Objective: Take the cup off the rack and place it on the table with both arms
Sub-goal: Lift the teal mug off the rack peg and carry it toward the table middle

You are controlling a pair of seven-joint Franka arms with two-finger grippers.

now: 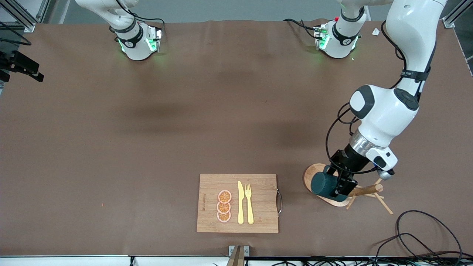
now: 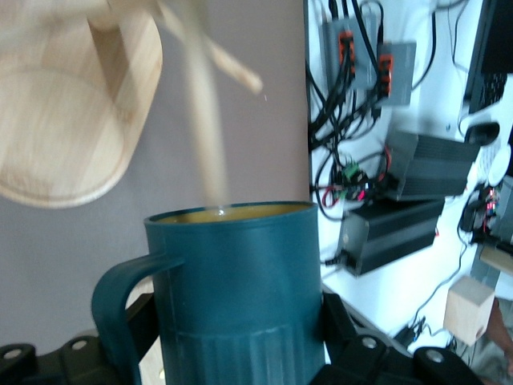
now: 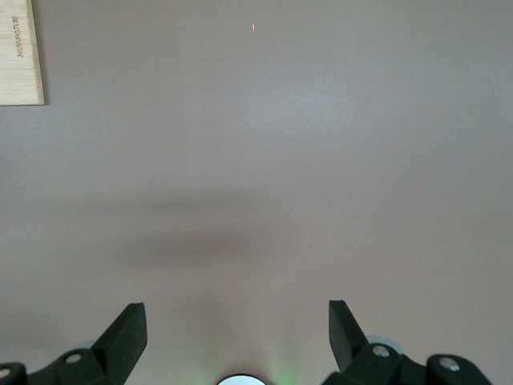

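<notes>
The dark teal cup (image 1: 323,184) lies on its side against the wooden rack (image 1: 366,190), over the rack's oval base (image 1: 309,173), near the left arm's end of the table (image 1: 147,147). My left gripper (image 1: 339,184) is shut on the cup's body. In the left wrist view the black fingers (image 2: 335,317) press both sides of the cup (image 2: 232,273), with my left gripper (image 2: 236,325) round it. A thin peg (image 2: 210,136) reaches the cup's mouth, and the rack's base (image 2: 64,120) lies below. My right gripper (image 3: 236,325) hangs open over bare table (image 3: 256,160), holding nothing.
A wooden cutting board (image 1: 238,203) with three orange slices (image 1: 224,206), a yellow knife (image 1: 240,202) and a fork (image 1: 249,204) lies near the front edge. Black cables (image 1: 425,236) trail by the front edge at the left arm's end. The board's corner (image 3: 20,52) shows in the right wrist view.
</notes>
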